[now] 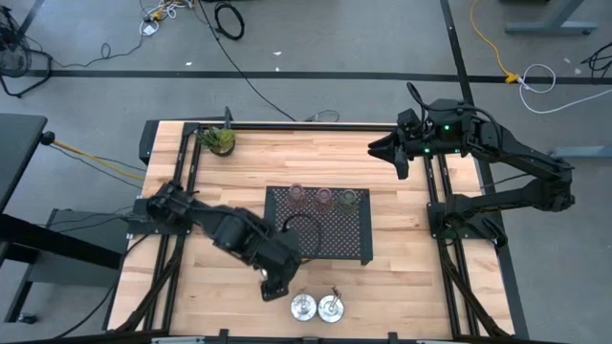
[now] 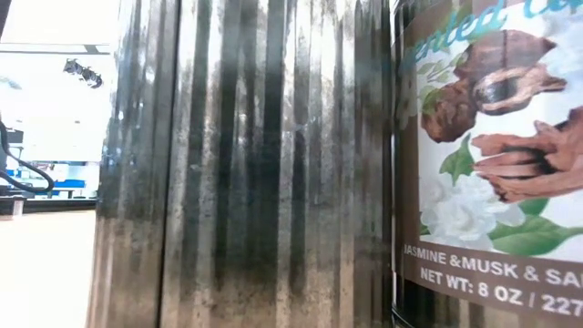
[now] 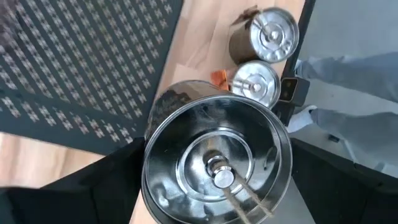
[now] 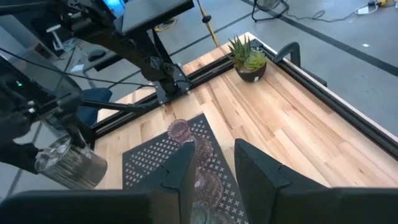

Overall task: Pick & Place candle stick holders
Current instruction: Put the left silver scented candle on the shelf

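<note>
My left gripper (image 1: 275,285) hangs near the table's front edge, shut on a round silver candle stick holder (image 3: 217,155), which also shows in the right wrist view (image 4: 68,163). Two more silver holders (image 1: 303,306) (image 1: 331,307) stand on the wood just right of it. Three tinted glass holders (image 1: 296,194) (image 1: 323,197) (image 1: 349,199) stand in a row along the far edge of the black perforated tray (image 1: 320,239). My right gripper (image 1: 382,148) waits high over the far right of the table, only partly open, with nothing between its fingers (image 4: 186,177). My left gripper has the silver holder's round wall (image 3: 148,174) between its two fingers, one on each opposite side. The fingers (image 3: 106,186) come from above, slanting steeply down. The holder is lifted clear of the table, its top with the centre knob (image 3: 219,173) facing up toward the wrist.
A small potted plant (image 1: 220,140) stands at the far left corner. Black rails run along the table's left, right and far sides. In the low view a ribbed silver wall (image 2: 255,164) and a labelled tin (image 2: 492,164) fill the picture close to the camera.
</note>
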